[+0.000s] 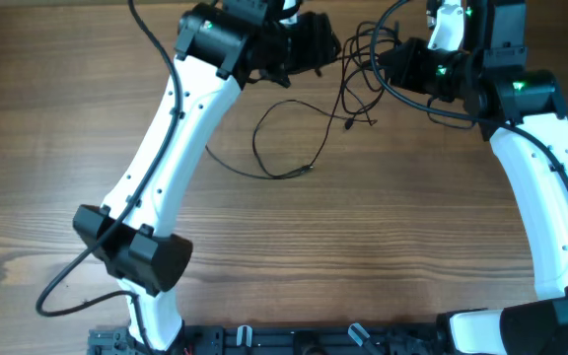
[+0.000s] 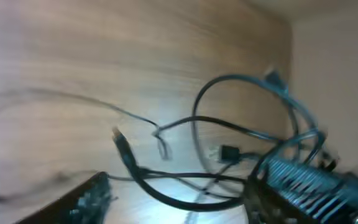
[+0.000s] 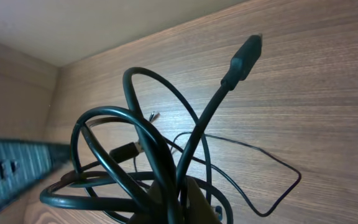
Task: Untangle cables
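Nearest us, the looped cables (image 3: 207,124) rose straight out of the right hand (image 3: 178,202), whose fingers were clamped together on them. The left hand (image 2: 179,196) hung just beside it, fingers apart, with strands crossing the gap. From there, 1 thin loop trailed off the left hand's side across the wooden surface (image 1: 383,237).

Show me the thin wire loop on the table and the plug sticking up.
thin wire loop (image 1: 255,141), overhead view, on the loop's left curve.
plug (image 3: 246,55), right wrist view, on its dark body.
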`<action>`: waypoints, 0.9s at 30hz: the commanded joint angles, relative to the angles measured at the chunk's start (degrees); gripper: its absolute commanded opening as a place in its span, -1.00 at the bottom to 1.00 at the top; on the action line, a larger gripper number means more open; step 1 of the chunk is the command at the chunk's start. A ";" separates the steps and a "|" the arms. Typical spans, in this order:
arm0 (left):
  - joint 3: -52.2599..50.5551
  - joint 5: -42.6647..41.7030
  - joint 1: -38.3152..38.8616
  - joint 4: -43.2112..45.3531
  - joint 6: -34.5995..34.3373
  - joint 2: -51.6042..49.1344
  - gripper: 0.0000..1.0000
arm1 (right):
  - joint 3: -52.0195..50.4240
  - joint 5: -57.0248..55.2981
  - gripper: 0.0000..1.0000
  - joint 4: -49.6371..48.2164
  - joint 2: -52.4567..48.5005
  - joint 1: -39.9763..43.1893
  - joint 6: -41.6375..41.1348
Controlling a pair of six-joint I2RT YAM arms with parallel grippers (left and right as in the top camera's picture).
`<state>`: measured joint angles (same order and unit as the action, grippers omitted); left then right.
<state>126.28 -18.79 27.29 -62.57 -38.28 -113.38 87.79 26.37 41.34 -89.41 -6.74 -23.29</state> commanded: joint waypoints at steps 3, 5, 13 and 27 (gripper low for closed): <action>0.26 -14.49 0.26 2.58 -34.47 -0.74 1.00 | 1.68 2.27 -0.92 0.68 0.17 0.02 -1.40; 0.26 -16.50 0.33 4.13 -42.34 -0.74 1.00 | 1.68 2.25 -0.92 1.40 0.17 0.02 -2.38; 0.26 -2.25 2.82 2.01 -44.85 -1.14 0.20 | 1.68 3.78 -0.92 2.10 0.17 0.02 -2.75; -0.70 16.96 2.95 -2.10 -10.99 0.98 -0.92 | 1.68 3.61 -0.92 3.23 1.55 0.00 -0.92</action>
<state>126.10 -16.49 30.20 -61.84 -62.33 -116.25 87.79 28.93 45.19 -89.41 -6.76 -25.65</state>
